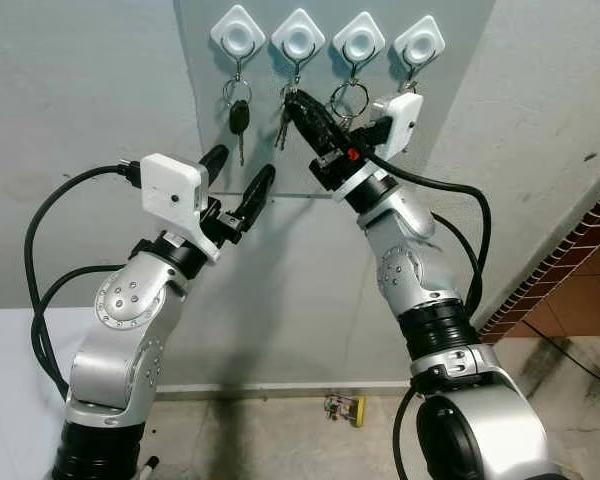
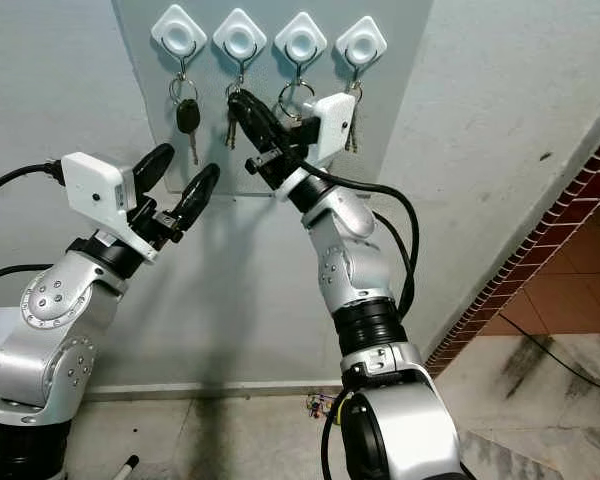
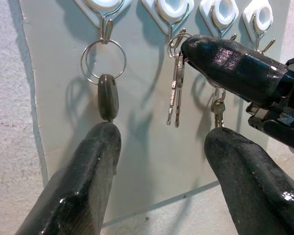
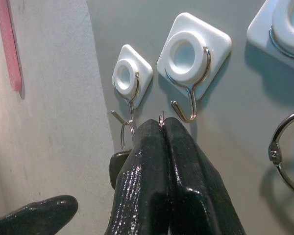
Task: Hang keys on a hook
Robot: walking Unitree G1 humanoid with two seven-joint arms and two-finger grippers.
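Four white diamond hooks sit in a row on a grey wall panel [image 1: 280, 160]. My right gripper [image 1: 292, 100] is shut on the ring of a bunch of silver keys [image 1: 282, 126], raised just under the second hook [image 1: 298, 38]. In the right wrist view the small ring [image 4: 161, 118] pokes out of the shut fingertips, beside that hook's wire end [image 4: 186, 111]; I cannot tell whether they touch. A black key fob [image 1: 239, 117] hangs from the first hook [image 1: 238, 34]. My left gripper [image 1: 236, 182] stands open below the fob, holding nothing.
A key ring [image 1: 350, 98] with a key on it hangs on the third hook, and more keys [image 2: 352, 130] hang on the fourth, behind my right wrist. A brick wall edge [image 1: 580, 260] runs down the right. A small object [image 1: 345, 407] lies on the floor by the wall.
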